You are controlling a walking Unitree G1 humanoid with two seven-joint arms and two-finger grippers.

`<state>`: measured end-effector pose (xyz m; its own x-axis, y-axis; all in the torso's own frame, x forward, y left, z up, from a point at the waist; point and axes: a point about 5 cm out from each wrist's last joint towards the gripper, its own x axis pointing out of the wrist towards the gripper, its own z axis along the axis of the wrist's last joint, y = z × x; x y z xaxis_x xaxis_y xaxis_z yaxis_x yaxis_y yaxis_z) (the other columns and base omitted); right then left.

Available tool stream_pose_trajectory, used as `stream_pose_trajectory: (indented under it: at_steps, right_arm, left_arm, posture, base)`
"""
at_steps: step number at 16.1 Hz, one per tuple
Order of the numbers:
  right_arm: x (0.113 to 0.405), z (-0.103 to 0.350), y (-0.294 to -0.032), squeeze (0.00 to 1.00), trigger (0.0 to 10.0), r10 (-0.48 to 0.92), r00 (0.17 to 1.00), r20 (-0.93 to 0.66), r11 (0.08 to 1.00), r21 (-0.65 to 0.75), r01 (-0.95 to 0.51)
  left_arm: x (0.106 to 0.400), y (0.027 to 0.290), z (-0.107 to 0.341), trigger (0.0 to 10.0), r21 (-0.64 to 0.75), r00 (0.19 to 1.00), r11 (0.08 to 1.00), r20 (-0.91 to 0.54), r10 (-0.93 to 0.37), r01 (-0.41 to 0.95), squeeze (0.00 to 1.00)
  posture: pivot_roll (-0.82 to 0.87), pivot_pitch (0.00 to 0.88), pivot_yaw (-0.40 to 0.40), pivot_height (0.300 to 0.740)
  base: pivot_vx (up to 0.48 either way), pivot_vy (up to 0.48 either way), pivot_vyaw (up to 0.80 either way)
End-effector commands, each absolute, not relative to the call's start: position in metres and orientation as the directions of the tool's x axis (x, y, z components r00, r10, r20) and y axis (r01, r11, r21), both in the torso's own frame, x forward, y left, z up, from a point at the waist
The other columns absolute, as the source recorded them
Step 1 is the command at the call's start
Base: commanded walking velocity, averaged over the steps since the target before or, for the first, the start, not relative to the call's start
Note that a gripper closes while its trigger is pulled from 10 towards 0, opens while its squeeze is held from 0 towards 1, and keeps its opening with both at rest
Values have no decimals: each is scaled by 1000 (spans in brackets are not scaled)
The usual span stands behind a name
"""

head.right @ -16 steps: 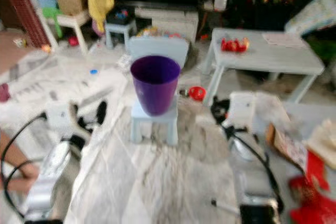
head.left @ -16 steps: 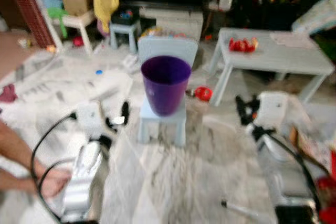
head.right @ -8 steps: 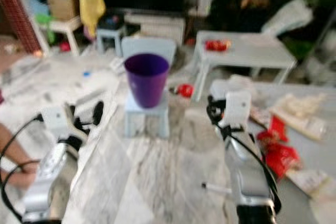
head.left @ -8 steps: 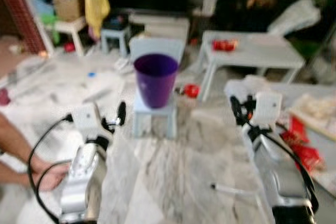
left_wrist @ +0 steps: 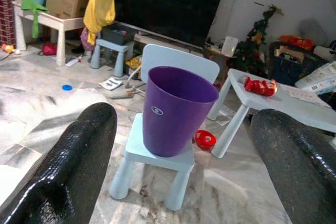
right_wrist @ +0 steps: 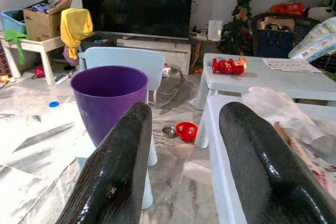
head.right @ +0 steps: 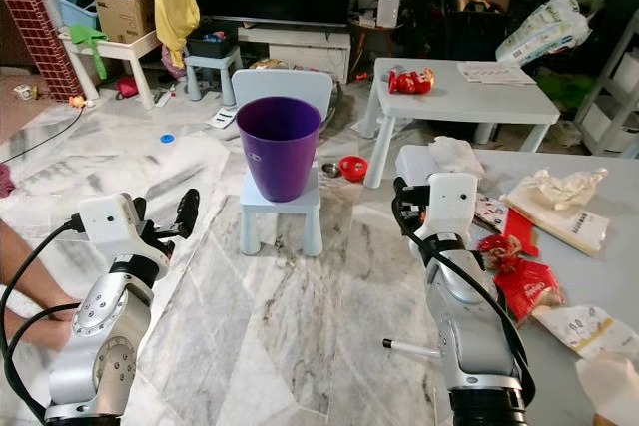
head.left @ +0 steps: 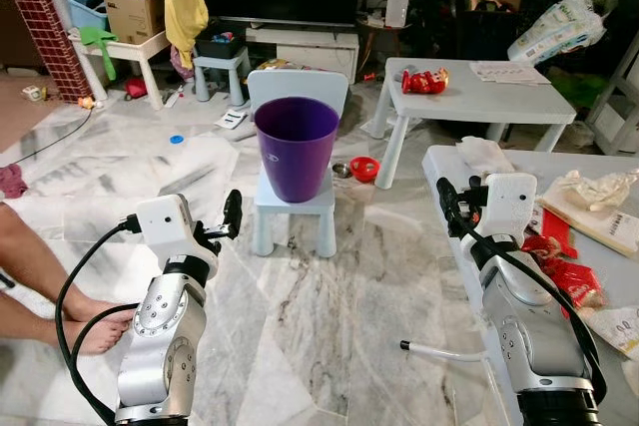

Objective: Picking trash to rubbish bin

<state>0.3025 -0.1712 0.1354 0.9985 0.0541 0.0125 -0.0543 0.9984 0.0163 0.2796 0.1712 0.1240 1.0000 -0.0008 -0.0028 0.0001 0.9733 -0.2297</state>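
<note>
While both our left gripper point(left_wrist: 178, 145) and right gripper point(right_wrist: 184, 145) hang spread and empty, the red wrappers point(head.right: 519, 276) on the grey table point(head.right: 599, 276) near our right arm look light, crinkly and slippery, best pinched at a bunched fold.

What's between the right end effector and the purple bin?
Marble floor with a red bowl and a small metal bowl on it separates the right end effector from the purple bin on its small chair, per the right eye view.

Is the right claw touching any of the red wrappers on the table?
Apart. The right eye view shows the right claw raised near the table's corner, with the wrist between it and the red wrappers.
</note>
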Motion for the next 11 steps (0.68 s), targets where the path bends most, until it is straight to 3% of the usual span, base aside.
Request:
stream_pose_trajectory:
  at_steps: [1,11]
  right_arm:
    - [304,139,-173,0,10000,50,998,22,999,14,-50]
    - [304,140,-173,0,10000,53,998,22,999,7,-53]
  left_arm:
    - [281,170,127,10000,-236,1000,972,2,-1,2,0]
    - [281,166,128,10000,-248,999,967,26,-45,50,0]
  posture:
    - [-5,0,-55,740]
    - [-11,0,-58,740]
  base:
    - [0,270,0]
    - [0,0,0]
